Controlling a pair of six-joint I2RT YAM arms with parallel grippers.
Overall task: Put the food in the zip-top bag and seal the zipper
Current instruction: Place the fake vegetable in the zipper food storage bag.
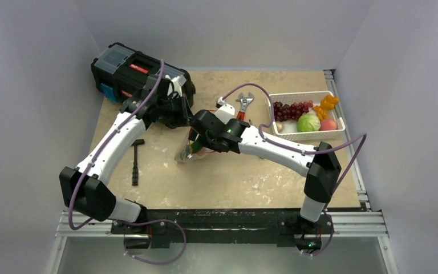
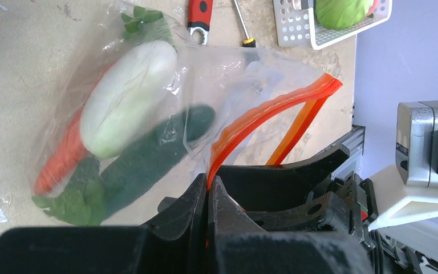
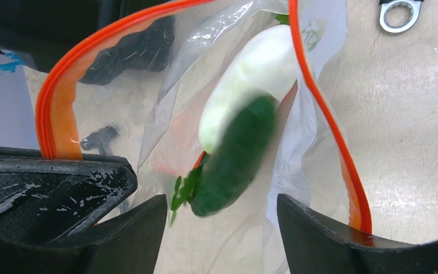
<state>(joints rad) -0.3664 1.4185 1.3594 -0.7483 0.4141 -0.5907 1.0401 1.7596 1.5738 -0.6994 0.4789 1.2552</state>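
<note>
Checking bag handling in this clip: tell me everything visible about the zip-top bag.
The zip-top bag is clear, crinkly soft plastic with a red-orange zipper along its mouth, which gapes open. It rests on the table, the left tool pinching one zipper edge. Inside are a white radish, dark green vegetable, carrot and greens.

The tan table [image 1: 234, 182] carries a black toolbox [image 1: 131, 71], hammer [image 1: 136, 162], wrench [image 1: 243, 105] and white basket [image 1: 311, 136].

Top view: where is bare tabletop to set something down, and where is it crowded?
Bare: the near strip between the hammer and the right arm, in front of the bag. Crowded: the back, around the bag, toolbox, wrench and basket.
</note>
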